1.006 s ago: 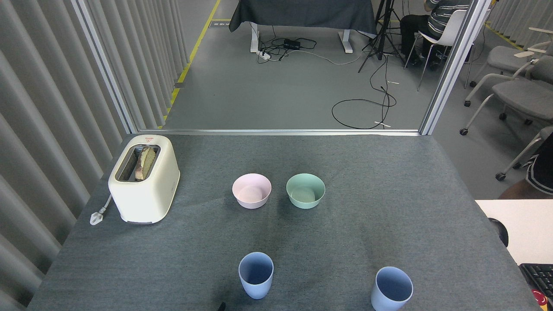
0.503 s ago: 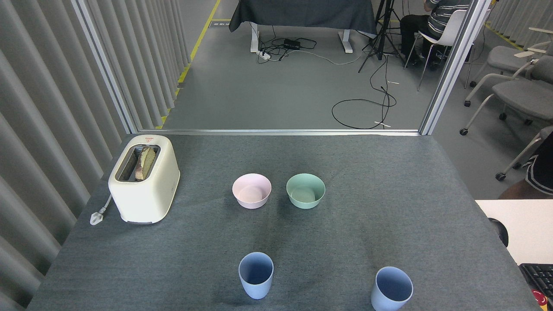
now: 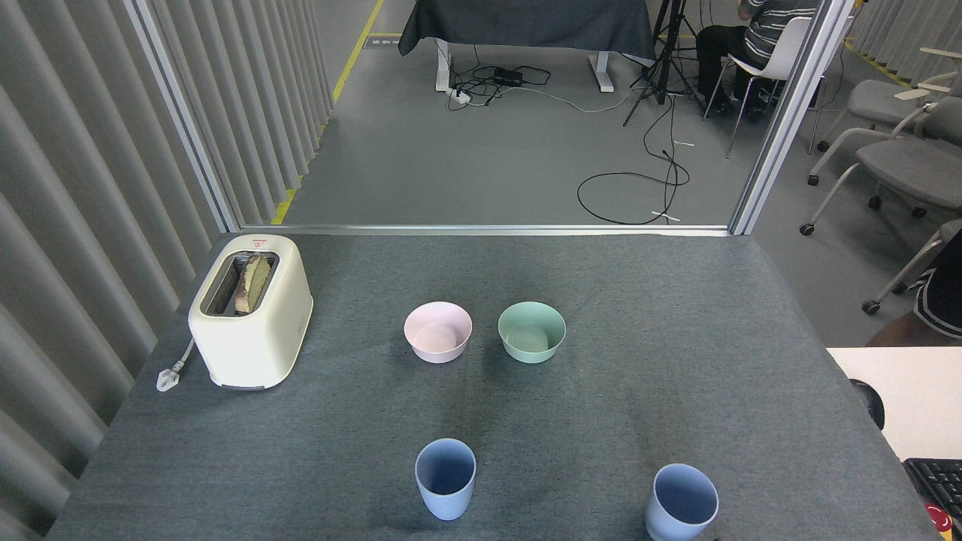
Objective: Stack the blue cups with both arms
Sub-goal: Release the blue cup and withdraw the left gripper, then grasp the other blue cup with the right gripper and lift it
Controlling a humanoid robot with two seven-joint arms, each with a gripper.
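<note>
Two pale blue cups stand upright and apart near the front edge of the grey table (image 3: 676, 338). One blue cup (image 3: 445, 479) is at front centre, its mouth open upward. The other blue cup (image 3: 681, 502) is at the front right, its base cut off by the bottom of the head view. Neither of my arms nor their grippers show in the view.
A pink bowl (image 3: 437, 332) and a mint-green bowl (image 3: 531, 331) sit side by side mid-table. A cream toaster (image 3: 250, 309) with bread in its slot stands at the left, its plug (image 3: 168, 375) lying beside it. A white desk (image 3: 902, 398) with a keyboard adjoins the right edge.
A small dark tip at the bottom edge, left of the centre cup, has dropped out of view. The cups and bowls have not moved.
</note>
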